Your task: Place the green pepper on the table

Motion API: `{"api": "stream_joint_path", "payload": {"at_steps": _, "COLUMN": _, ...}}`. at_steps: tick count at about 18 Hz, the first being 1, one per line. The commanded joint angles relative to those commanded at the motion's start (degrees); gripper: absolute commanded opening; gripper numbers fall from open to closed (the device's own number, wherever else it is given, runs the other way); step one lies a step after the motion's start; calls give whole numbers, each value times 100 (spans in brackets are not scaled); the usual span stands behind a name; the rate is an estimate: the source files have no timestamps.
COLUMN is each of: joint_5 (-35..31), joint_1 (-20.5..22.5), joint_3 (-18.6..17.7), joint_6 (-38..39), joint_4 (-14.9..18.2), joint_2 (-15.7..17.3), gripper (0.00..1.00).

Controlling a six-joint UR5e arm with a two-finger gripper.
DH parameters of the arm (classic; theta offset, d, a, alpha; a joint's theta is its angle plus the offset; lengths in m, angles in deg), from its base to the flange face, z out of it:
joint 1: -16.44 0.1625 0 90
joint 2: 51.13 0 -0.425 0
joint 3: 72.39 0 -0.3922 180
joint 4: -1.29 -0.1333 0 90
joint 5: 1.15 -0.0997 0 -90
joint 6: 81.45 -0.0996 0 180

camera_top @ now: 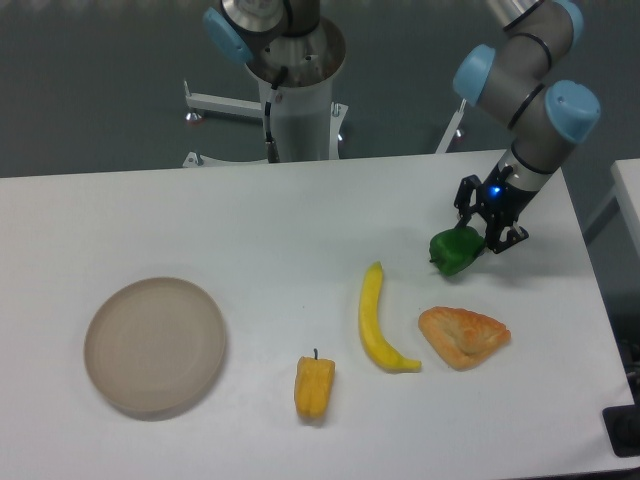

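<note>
The green pepper [455, 250] is small, glossy and bright green. It sits at the right side of the white table [300, 230], at or just above its surface. My gripper [484, 234] reaches down from the upper right. Its black fingers [467, 205] flank the pepper's upper right part and appear closed on it. The fingertips are hidden behind the pepper, and I cannot tell whether the pepper touches the table.
A yellow banana [378, 320] lies left of and in front of the pepper. An orange pastry-like piece [463, 336] lies just in front of it. A yellow-orange pepper [314, 387] and a round beige plate [155, 345] lie further left. The table's right edge is close.
</note>
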Motion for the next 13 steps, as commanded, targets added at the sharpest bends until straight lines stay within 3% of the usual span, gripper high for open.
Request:
{"api": "stream_joint_path", "payload": {"at_steps": 1, "joint_5": -9, "joint_1": 0, "joint_3": 9, "joint_6": 0, "joint_4": 0, "joint_2": 0, "gripper": 71}}
{"api": "stream_joint_path", "payload": {"at_steps": 2, "joint_5": -17, "joint_1": -9, "joint_3": 18, "joint_6": 0, "joint_4": 9, "joint_2": 9, "gripper": 81}}
{"api": "stream_joint_path", "payload": {"at_steps": 4, "joint_5": -35, "joint_1": -9, "joint_3": 35, "joint_6": 9, "joint_4": 9, "joint_2": 9, "gripper": 90}}
{"api": "stream_joint_path", "payload": {"at_steps": 11, "joint_5": -88, "joint_1": -18, "joint_3": 386, "joint_6": 0, "joint_4": 35, "joint_2": 9, "gripper": 99}}
{"api": "stream_joint_path", "payload": {"at_steps": 13, "joint_5": -446, "joint_1": -79, "joint_3": 579, "joint_6": -35, "joint_4": 61, "joint_2": 9, "gripper": 99}}
